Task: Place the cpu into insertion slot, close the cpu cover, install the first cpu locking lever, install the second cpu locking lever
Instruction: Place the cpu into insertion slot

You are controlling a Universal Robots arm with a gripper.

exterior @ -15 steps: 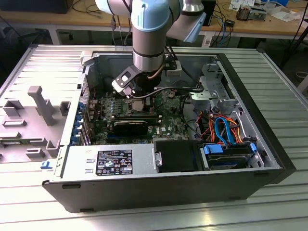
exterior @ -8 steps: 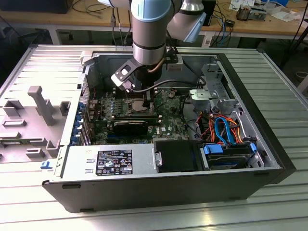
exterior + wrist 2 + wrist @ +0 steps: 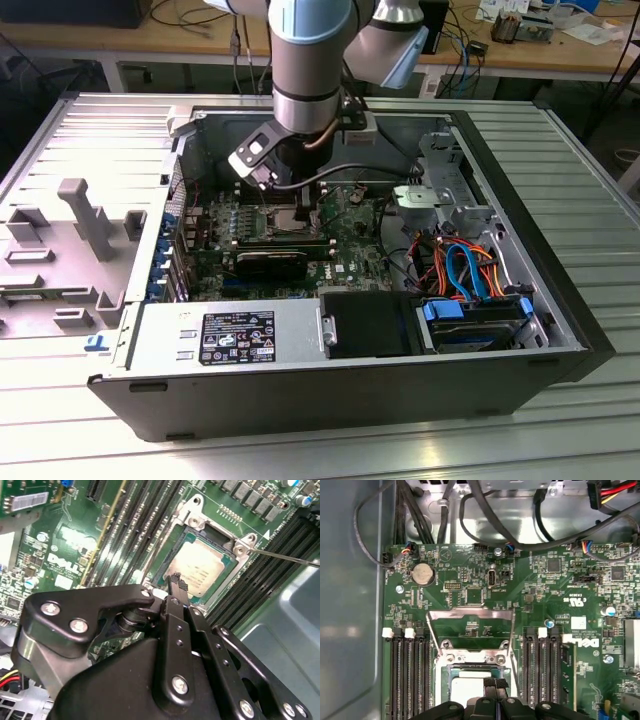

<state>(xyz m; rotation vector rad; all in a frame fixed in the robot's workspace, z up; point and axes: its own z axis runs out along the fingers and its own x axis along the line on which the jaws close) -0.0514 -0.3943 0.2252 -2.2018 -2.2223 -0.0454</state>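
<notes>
One step done: the cpu (image 3: 200, 570) lies seated, the empty pincer (image 3: 176, 582) pinched together just above it; the cpu cover (image 3: 470, 614) stands raised beside it, which we judge needs tipping down.

Your open computer case (image 3: 350, 400) sits on a ribbed silver metal tabletop (image 3: 560, 140) that runs out past it on every side. Behind the case you've got a long wooden workbench (image 3: 110, 45) littered with loose cables (image 3: 195, 18). Beside the case, on the exterior view's left, lies a flat grey panel (image 3: 75, 225) with moulded plastic shapes. Light's even, pretty bright.
</notes>
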